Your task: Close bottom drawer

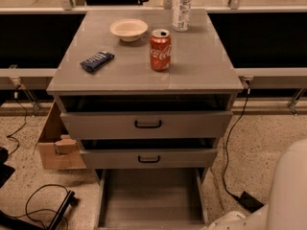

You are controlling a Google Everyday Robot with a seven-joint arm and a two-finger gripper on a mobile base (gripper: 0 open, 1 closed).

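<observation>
The bottom drawer [151,195] of the grey cabinet [144,75] is pulled far out toward me, showing its plain grey inside. Its front panel and handle are cut off by the lower edge of the view. Above it, the middle drawer [148,158] and the top drawer [147,123] each stand slightly open and have black bar handles. My gripper is out of view. Only a white part of my arm [283,190] shows at the lower right, beside the open drawer.
On the cabinet top stand a red cola can [160,50], a white bowl [128,29], a blue snack bar [97,61] and a water bottle [182,6]. A cardboard box [57,145] sits on the floor at left. Cables [43,207] lie lower left, and a power adapter [247,201] at right.
</observation>
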